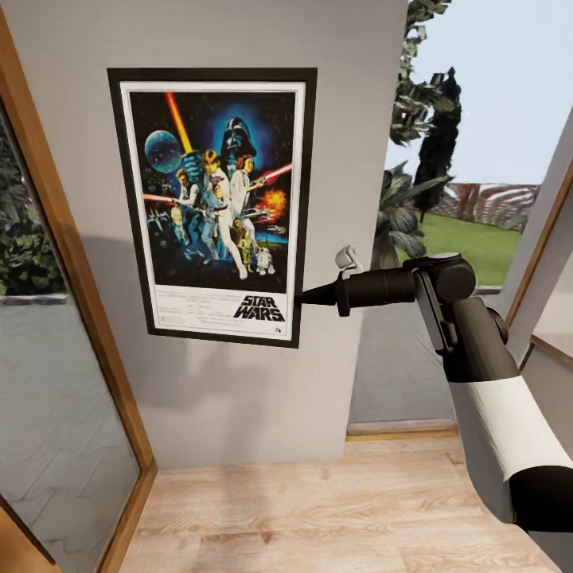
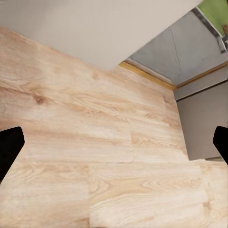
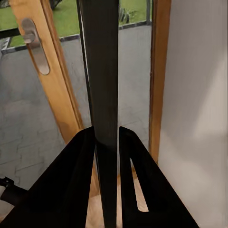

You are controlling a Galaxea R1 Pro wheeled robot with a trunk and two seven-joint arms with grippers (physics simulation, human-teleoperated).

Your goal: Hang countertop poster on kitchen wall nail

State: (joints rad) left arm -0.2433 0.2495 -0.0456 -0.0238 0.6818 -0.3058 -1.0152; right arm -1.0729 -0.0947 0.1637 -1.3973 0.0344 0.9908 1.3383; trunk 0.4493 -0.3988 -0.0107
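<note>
The poster point(image 1: 213, 203), black-framed with a white border and the STAR WARS logo, is held upright in front of the light-grey wall point(image 1: 350, 119), clear of it. My right gripper point(image 1: 302, 300) reaches in from the right and is shut on the poster's lower right edge. In the right wrist view the dark edge of the poster point(image 3: 102, 71) runs between the two black fingers point(image 3: 137, 166), which press on it. My left gripper point(image 2: 114, 147) is open above the wooden floor, a black fingertip point(image 2: 9, 147) at each side. No wall nail can be made out. The kitchen countertop is out of view.
A wooden-framed glass door point(image 1: 79, 263) stands just left of the wall section, with its metal handle point(image 3: 35, 45) seen past the poster. Light wood floor point(image 1: 318, 509) lies below. To the right, a glazed opening point(image 1: 461, 199) gives onto grass and plants.
</note>
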